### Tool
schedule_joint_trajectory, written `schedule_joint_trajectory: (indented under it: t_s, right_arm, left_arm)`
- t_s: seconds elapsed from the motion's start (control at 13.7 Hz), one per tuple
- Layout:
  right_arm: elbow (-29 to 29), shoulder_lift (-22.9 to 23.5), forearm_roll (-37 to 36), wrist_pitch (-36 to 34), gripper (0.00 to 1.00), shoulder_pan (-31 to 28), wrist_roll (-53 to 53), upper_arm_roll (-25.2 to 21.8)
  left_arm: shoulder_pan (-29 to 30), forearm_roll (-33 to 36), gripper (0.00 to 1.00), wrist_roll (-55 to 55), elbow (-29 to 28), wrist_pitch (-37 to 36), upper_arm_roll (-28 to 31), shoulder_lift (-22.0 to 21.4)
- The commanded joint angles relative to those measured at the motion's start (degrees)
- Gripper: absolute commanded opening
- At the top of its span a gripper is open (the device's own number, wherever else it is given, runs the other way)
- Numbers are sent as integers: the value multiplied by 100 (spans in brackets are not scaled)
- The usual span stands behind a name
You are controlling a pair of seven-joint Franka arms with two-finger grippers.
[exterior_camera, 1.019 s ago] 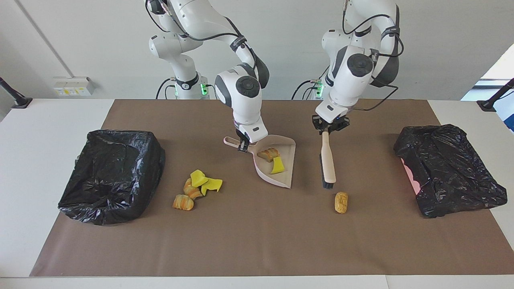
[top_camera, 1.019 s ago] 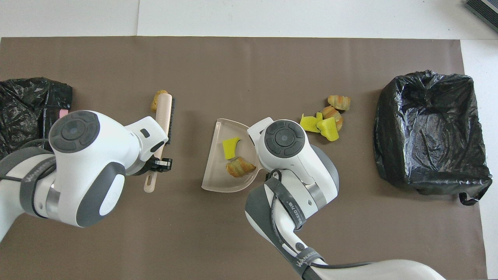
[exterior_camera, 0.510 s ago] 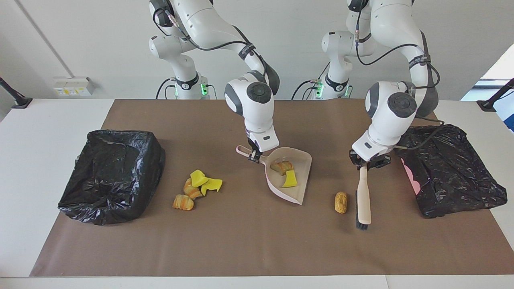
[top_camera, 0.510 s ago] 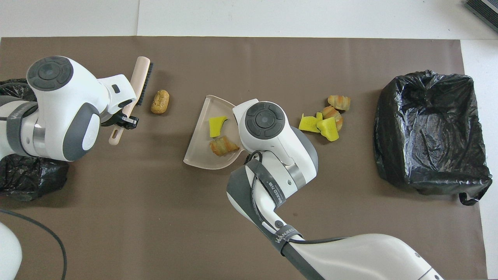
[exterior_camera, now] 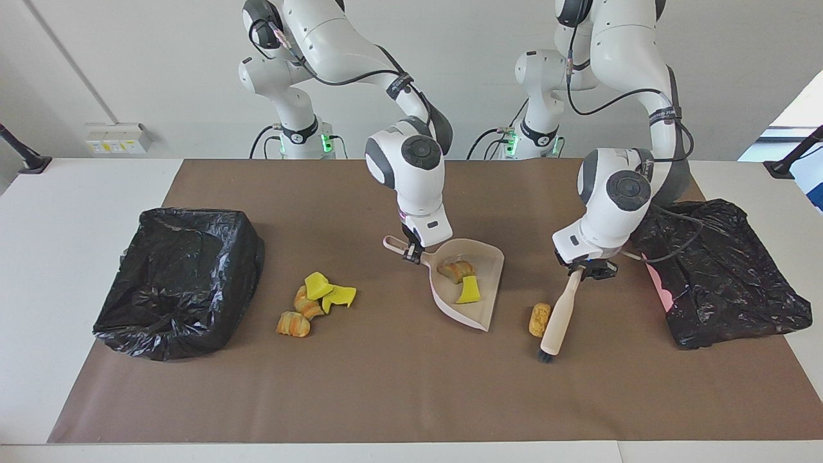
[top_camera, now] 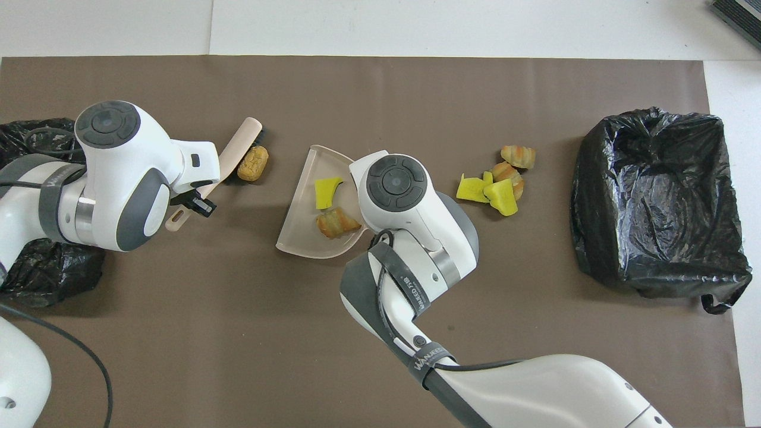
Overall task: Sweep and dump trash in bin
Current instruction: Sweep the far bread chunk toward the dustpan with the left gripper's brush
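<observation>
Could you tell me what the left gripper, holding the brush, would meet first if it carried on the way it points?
The left gripper points down, across the brush it holds, so the brown mat comes first, probably near the bread-like scrap; depth is uncertain.

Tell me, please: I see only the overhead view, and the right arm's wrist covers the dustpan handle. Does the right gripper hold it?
Observer: Yes. In the facing view the right gripper is shut on the handle of the dustpan.
Operator: And is the bristle end of the brush down on the mat?
Observer: It looks so. The left gripper holds the brush tilted, its bristle tip at the mat, right beside the bread lump.
Operator: Is anything under the bag at the left arm's end?
Observer: A pink edge shows under that black bag.
</observation>
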Motion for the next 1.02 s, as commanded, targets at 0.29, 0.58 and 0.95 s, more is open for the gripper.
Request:
schedule_joint_trajectory:
  t_s: [0.29,0.58,0.95]
  right_arm:
    - [-68,-67,-64,-532,0,14,103,15]
    - [-103,-164,-56,-1044,0,49,147,15]
    - [-103,-164,-56,-1044,0,49,147,15]
  left_arm:
    - [-204,-766,0,307,-1076,-262,-61,-763]
    - [-379,-2191,0,141,-1059,-614,-52,-825]
    - [-758,-2448,0,-1176,-980,-948,-52,-1166]
